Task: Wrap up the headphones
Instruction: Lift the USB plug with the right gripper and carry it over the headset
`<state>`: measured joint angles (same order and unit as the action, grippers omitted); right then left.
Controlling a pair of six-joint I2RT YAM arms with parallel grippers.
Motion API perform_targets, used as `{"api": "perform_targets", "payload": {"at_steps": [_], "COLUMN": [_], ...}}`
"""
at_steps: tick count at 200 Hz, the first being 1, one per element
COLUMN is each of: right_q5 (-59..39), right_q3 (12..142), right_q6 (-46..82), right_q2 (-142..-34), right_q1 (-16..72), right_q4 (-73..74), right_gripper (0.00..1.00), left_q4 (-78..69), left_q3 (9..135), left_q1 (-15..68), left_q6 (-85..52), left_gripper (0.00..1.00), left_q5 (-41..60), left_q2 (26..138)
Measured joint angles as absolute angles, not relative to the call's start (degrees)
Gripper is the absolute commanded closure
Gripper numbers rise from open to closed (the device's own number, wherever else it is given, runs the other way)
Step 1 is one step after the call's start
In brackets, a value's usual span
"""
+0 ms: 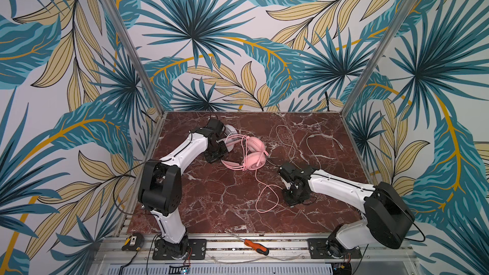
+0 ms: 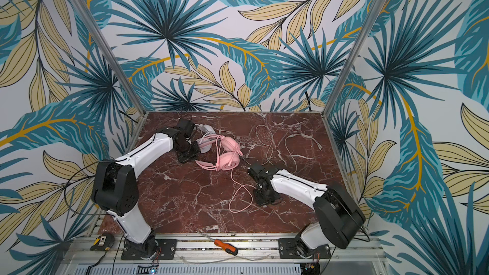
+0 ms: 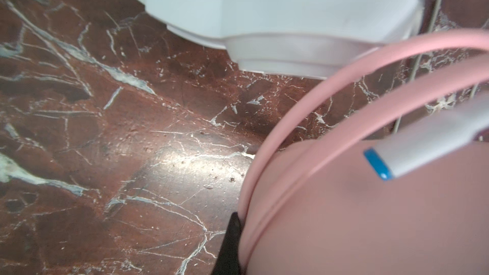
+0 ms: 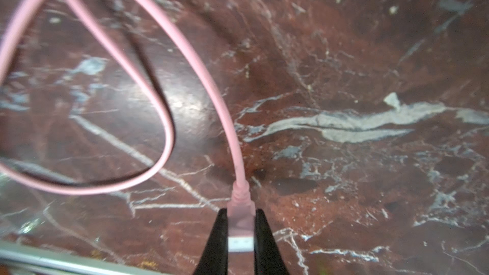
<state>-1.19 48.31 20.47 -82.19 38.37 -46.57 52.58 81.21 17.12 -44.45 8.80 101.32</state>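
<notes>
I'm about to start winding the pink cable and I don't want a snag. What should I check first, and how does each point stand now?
1. Right gripper shut on the pink plug: ok.
2. Left gripper holding the pink headset: cannot tell; one finger shows against the headband, the other is hidden.
3. Pink cable free of knots: cannot tell; it crosses itself in one loose loop.
4. Pink headset clear of other things: not ok; a silver plug shows over it, white headset close by.
5. White cable apart from the pink loop: ok.
</notes>
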Motion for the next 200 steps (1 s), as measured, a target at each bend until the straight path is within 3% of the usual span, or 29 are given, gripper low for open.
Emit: {"api": "perform_targets", "payload": {"at_steps": [59, 128, 200], "right_q5": [-14.4, -28.0, -36.5], "right_q3": [53.7, 64.9, 76.1], "right_q6": [9.6, -4.4, -10.7], "right_q2": [-73.8, -73.6, -74.6], "right_q1": [41.0, 43.3, 42.9], "right_q4": [-46.7, -53.6, -52.5], "right_gripper": [1.00, 1.00, 1.00], "left_q4": [52.6, 52.6, 52.6], "left_q3": [86.4, 87.8, 87.8], "left_q1": [17.0, 17.1, 18.6], "left_q6": [-45.4, -45.4, -44.1], "left_gripper": [1.00, 1.00, 1.00], "left_q5": [8.8, 8.7, 6.6], "left_q2": [102.9, 104.4, 105.2]}}
